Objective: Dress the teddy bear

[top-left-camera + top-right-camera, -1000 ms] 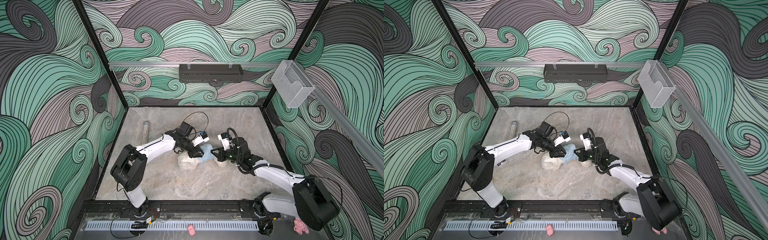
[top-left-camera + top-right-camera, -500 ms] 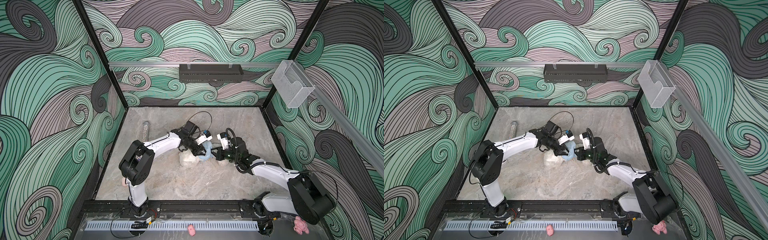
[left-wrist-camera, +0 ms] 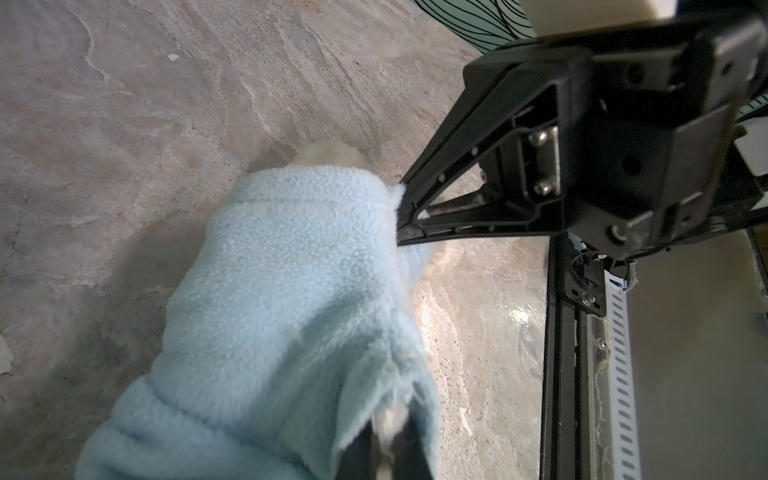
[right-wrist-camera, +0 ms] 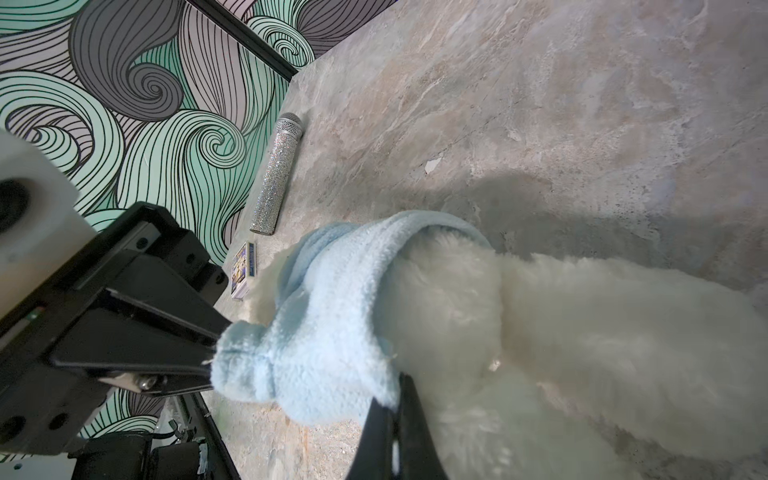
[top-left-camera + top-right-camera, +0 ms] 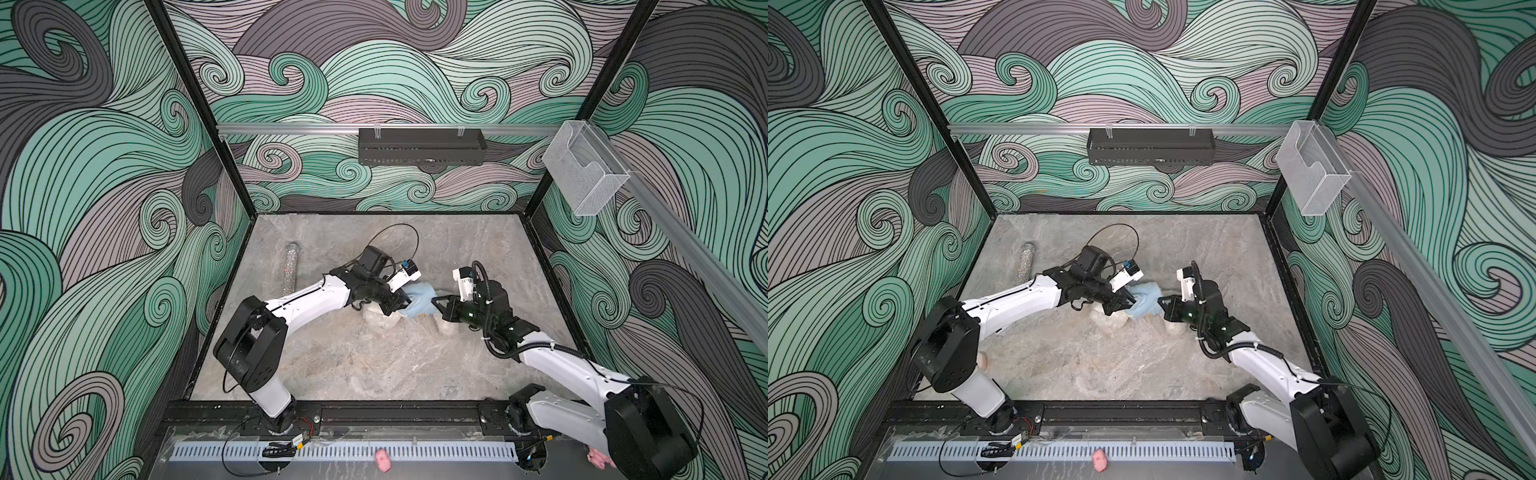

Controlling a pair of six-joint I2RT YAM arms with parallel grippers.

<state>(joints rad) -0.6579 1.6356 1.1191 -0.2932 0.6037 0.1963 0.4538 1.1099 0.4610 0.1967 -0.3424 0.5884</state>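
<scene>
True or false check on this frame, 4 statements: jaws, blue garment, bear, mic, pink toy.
1. The jaws of the left gripper and the right gripper are both shut on the light blue fleece garment. True.
2. The glittery silver microphone stands upright. False: it lies flat on the stone-patterned table, near the left wall.
3. The garment fully covers the fluffy white teddy bear. False: much bare white fur sticks out of it.
4. A small pink plush toy lies off the table, in front of the white slotted rail. True.
</scene>
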